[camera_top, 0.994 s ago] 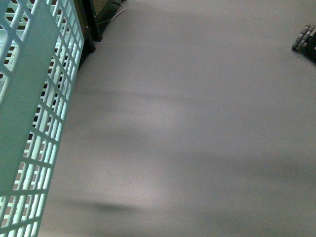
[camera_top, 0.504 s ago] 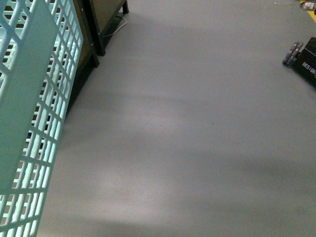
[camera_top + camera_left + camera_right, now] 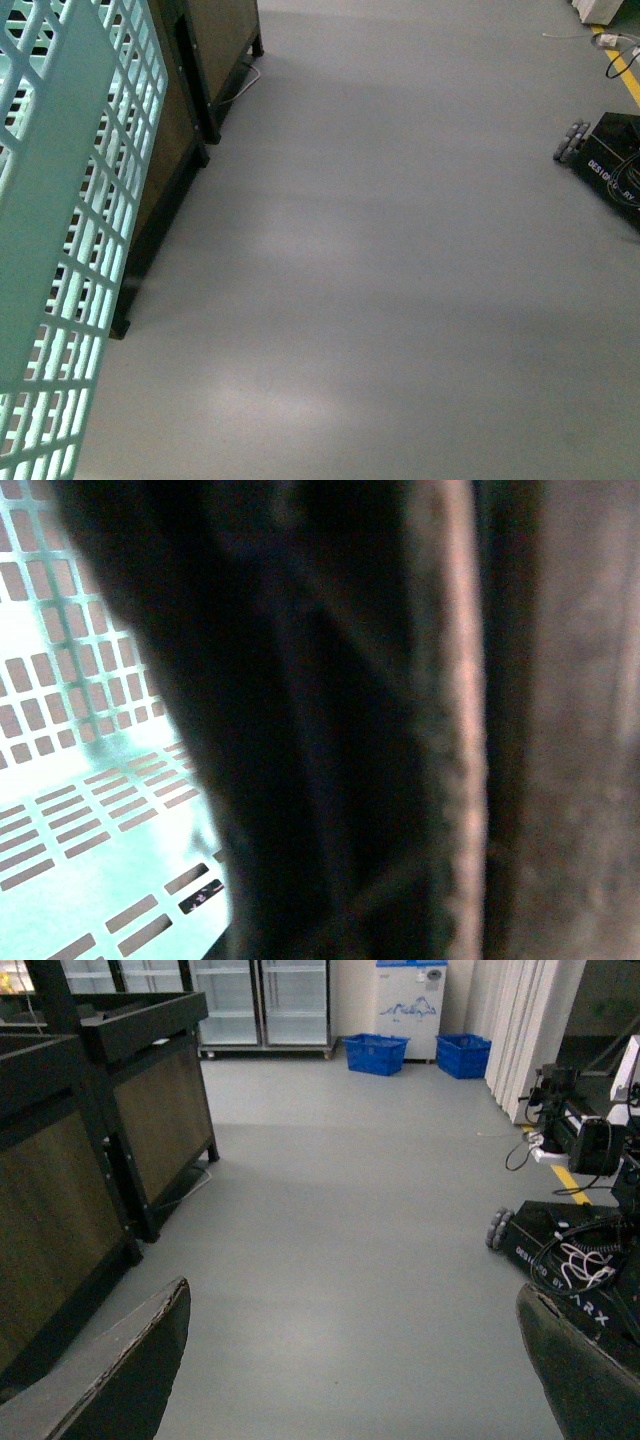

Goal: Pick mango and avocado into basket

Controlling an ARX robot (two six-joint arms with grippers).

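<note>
The light teal basket (image 3: 60,230) fills the left edge of the front view, lifted and tilted, with its slotted wall toward the camera. Its grid floor also shows in the left wrist view (image 3: 90,810). My left gripper is shut on the basket; its dark jaws fill most of the left wrist view, too close and blurred to make out. My right gripper (image 3: 355,1380) is open and empty, its two dark fingertips (image 3: 120,1380) wide apart over bare grey floor. The mango and the avocado are out of view.
Dark wooden display stands (image 3: 195,90) stand at the left, also in the right wrist view (image 3: 100,1130). A black wheeled robot base (image 3: 605,160) with cables is at the right. Blue crates (image 3: 375,1052) and glass-door fridges stand far back.
The front view has swung upward and away: the display stand and the black robot base have come further into frame. The basket stays at the left edge.
</note>
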